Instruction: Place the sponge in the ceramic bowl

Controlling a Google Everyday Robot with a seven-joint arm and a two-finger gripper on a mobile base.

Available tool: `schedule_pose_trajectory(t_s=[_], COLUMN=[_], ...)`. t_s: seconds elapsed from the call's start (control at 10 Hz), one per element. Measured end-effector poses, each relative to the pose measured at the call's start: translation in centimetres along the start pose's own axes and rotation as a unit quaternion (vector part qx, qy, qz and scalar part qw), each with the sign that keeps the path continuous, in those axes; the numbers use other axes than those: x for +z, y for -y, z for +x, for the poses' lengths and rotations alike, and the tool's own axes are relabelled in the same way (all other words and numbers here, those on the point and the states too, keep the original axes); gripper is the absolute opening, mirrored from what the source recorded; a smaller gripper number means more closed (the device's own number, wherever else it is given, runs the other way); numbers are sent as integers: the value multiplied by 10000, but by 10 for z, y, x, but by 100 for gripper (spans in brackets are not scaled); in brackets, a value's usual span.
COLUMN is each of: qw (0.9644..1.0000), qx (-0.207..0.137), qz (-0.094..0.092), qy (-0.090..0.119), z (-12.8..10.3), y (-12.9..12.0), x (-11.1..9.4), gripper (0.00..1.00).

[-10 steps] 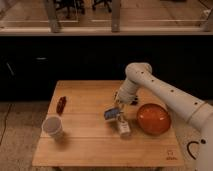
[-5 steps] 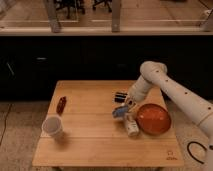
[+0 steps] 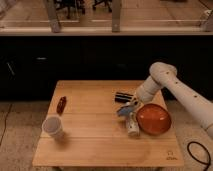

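Dark cabinet fronts and glass panels stand behind a pale wooden table (image 3: 90,145). A white robot arm (image 3: 185,97) reaches in from 3 o'clock. The wide, shallow orange-red ceramic bowl (image 3: 154,120) sits at the table's 4 o'clock. The gripper (image 3: 129,106) hangs at the bowl's 10 o'clock, its jaws narrowed on the small dark-blue, wavy-sided soft sponge (image 3: 123,111). The sponge is just outside the rim, at 11 o'clock from a white part that moves with the gripper. The carry to the bowl looks to be in hand. The next move calls for a short shift toward 4 o'clock, over the bowl's middle, then a release. The sponge's long axis seems to run from 8 to 2 o'clock, though blur leaves that unsure.
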Motion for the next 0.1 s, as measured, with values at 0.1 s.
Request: schedule_pose_trajectory(t_s=[0.1], qw=[10000], qx=[68], qz=[61], qy=[34], z=[5], y=[-4], x=[-5], gripper=[0])
